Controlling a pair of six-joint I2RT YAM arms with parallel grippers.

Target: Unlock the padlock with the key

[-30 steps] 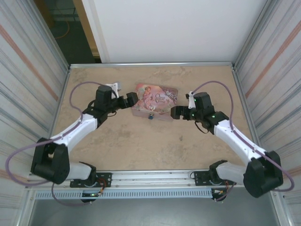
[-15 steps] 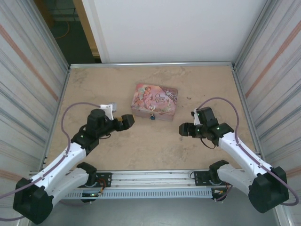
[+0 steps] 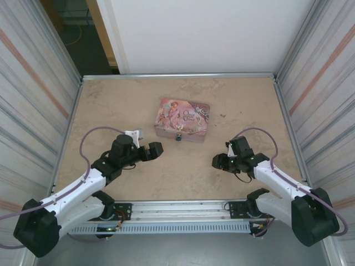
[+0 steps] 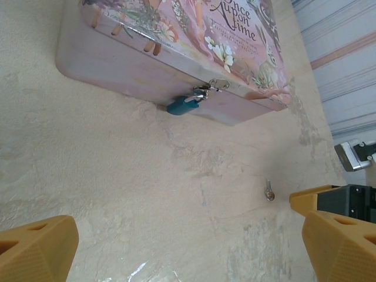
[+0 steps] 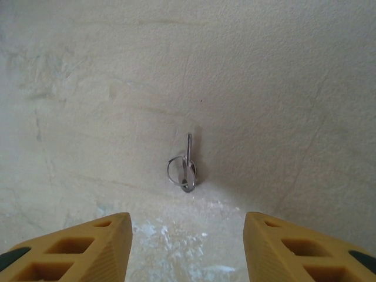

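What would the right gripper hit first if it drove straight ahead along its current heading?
The key on its small ring, lying on the table dead ahead of the right gripper, centred between its jaws. Nothing else in between; depth is unclear.

Robot lab cell — table (image 3: 138,177) fenced by corrugated panels (image 3: 33,94).

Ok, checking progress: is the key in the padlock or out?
Out. The key lies on the table, apart from the padlock on the tin.
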